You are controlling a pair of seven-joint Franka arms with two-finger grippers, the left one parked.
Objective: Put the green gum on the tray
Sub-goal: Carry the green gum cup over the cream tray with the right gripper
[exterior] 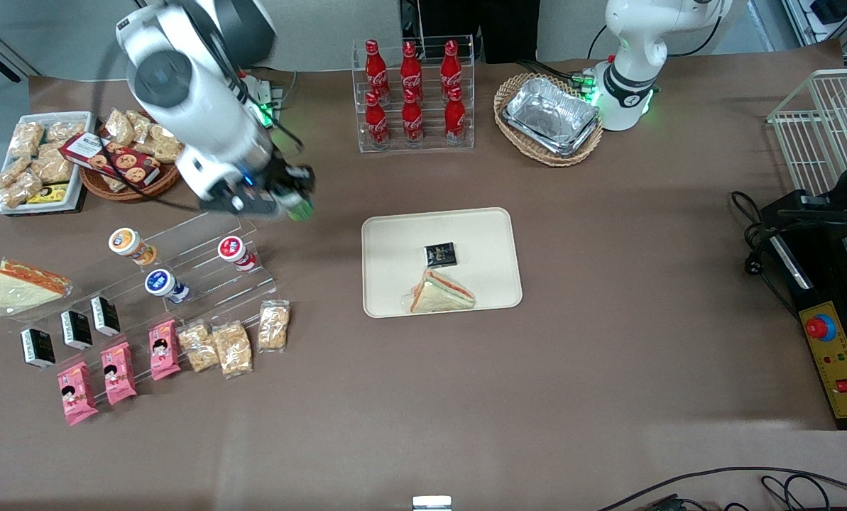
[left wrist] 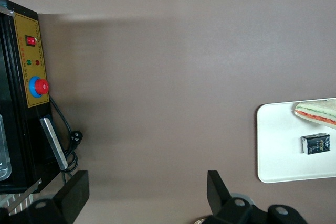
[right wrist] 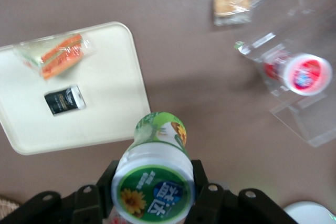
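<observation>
My right gripper (exterior: 292, 199) (right wrist: 154, 182) is shut on the green gum (right wrist: 156, 171) (exterior: 299, 206), a small canister with a green body and a white-rimmed green lid, held in the air above the table between the clear stepped stand and the tray. The tray (exterior: 440, 260) (right wrist: 105, 103) (left wrist: 283, 145) is a flat beige rectangle near the table's middle. A wrapped sandwich (exterior: 440, 293) (right wrist: 56, 55) and a small black packet (exterior: 440, 254) (right wrist: 64, 100) lie on it.
A clear stepped stand (exterior: 203, 248) carries orange-lidded (exterior: 130, 245), red-lidded (exterior: 236, 252) (right wrist: 299, 73) and blue-lidded (exterior: 164, 284) canisters. Snack packs (exterior: 231, 344) lie nearer the camera. A cola bottle rack (exterior: 414, 96) and a wicker basket with foil trays (exterior: 548, 117) stand farther back.
</observation>
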